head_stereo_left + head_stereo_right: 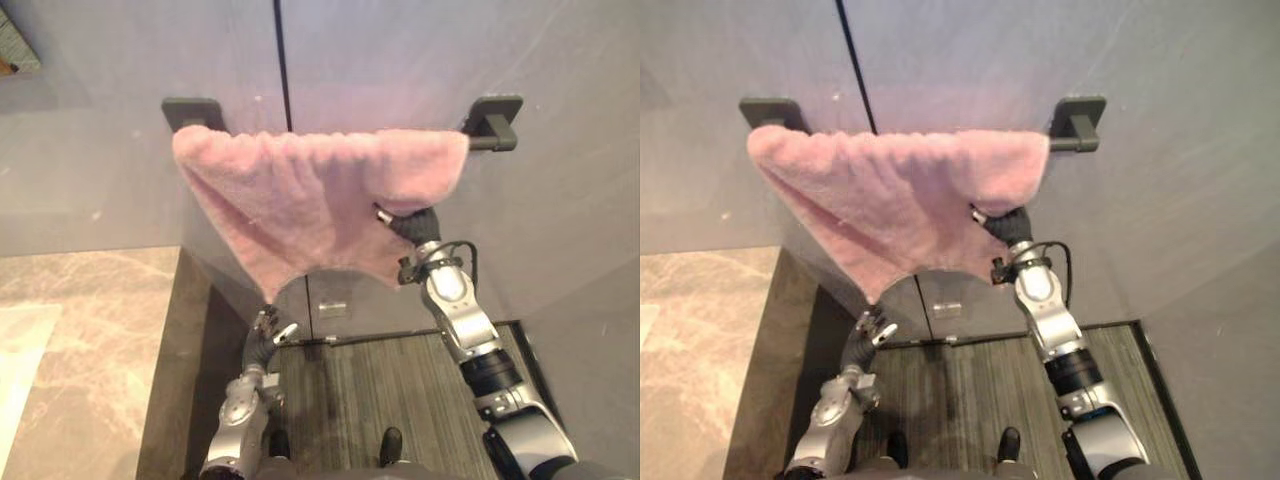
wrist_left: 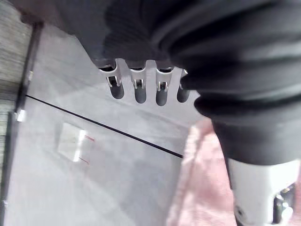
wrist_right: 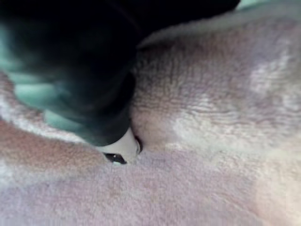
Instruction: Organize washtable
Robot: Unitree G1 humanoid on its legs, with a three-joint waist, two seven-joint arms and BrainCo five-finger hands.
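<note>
One pink fluffy towel (image 1: 310, 195) hangs over a dark horizontal rail (image 1: 488, 143) on the grey panelled wall (image 1: 560, 220). The rail is carried by two dark rectangular brackets, one at the left end (image 1: 190, 110) and one at the right end (image 1: 495, 115). The towel spans the rail from bracket to bracket. Its lower edge drops to a point on the left side and sits higher and bunched on the right. The right hand (image 1: 415, 222) is raised to that bunched lower right edge and pushed into the cloth. Its fingers are buried in the pile, as the right wrist view confirms, so I cannot tell whether they pinch the towel or merely press it. The left hand (image 1: 268, 328) hangs low in front of the wall, just below the towel's pointed tip and apart from it. Its fingers (image 2: 140, 89) lie side by side in a relaxed row and hold nothing. One thin black vertical seam (image 1: 283, 70) divides the wall panels. One small silver plate (image 2: 73, 141) is fixed low on the wall, with marking too small to read. One beige marble-patterned table (image 1: 70, 330) lies at the left. Dark striped floor (image 1: 380, 390) runs below the wall.
</note>
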